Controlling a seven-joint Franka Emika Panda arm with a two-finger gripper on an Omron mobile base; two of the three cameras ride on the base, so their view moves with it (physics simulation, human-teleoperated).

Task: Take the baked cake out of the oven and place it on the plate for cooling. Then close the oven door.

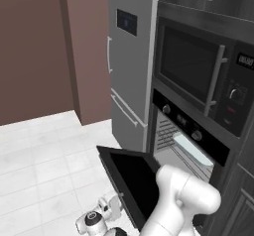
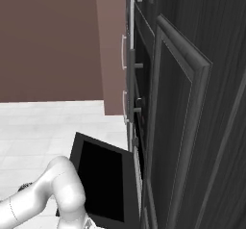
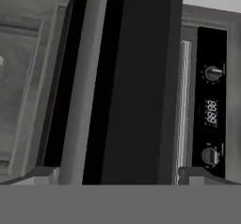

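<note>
Left base view: black oven (image 1: 191, 131) beneath the microwave (image 1: 203, 76), oven door (image 1: 130, 180) dropped partway open, white arm low beside it, right base view: door panel tilted outward by dark cabinets (image 2: 192, 127), hand view: pincer (image 3: 117, 175) spread wide, silver handle (image 3: 84, 91) between its tips, knobs and display at right

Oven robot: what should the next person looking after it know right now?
Gripper: open, holding nothing, with the fingers either side of the oven door's edge.
Oven door: part-way down, not shut.
Oven: a rack shows inside; no cake can be made out.
Microwave: above it, shut.
Cake's place is unclear, so what's done can't be judged.
Left: shut the door.
</note>
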